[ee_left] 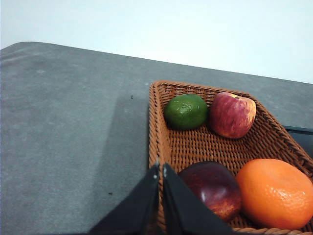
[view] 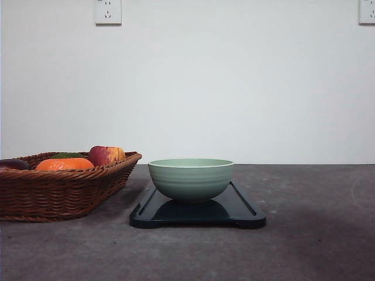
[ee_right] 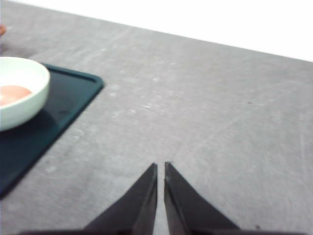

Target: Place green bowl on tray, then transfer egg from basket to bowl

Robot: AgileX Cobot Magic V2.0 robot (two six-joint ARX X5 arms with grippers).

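- The bowl [view: 191, 178] sits upright on the tray [view: 246, 212], so the first half of the job looks done.
- From the right wrist view, a pinkish-brown oval lies inside the bowl [ee_right: 19, 90]; I take that to be the egg [ee_right: 13, 93], already moved over.
- If so, both steps are finished and nothing seems left but for the arms to rest.
- The right jaws [ee_right: 161, 169] are closed tip to tip with just a hairline slit, holding nothing, and hang over bare counter [ee_right: 220, 122]. The tray [ee_right: 73, 98] and bowl lie well off to one side of them, beyond the tips.
- The left jaws [ee_left: 161, 169] are likewise pressed together and empty, with their tips at the near rim of the basket [ee_left: 161, 142].
- Just past those tips lies a dark red fruit [ee_left: 212, 188], and an orange [ee_left: 274, 193] is beside it; a lime [ee_left: 186, 111] and an apple [ee_left: 233, 115] sit farther on at the basket's far end.
- I can see no egg among the fruit in the basket, which fits with it being in the bowl.
- From the front, the basket [view: 58, 190] stands just beside the tray, apart from it, and the bowl's inside is hidden by its wall.
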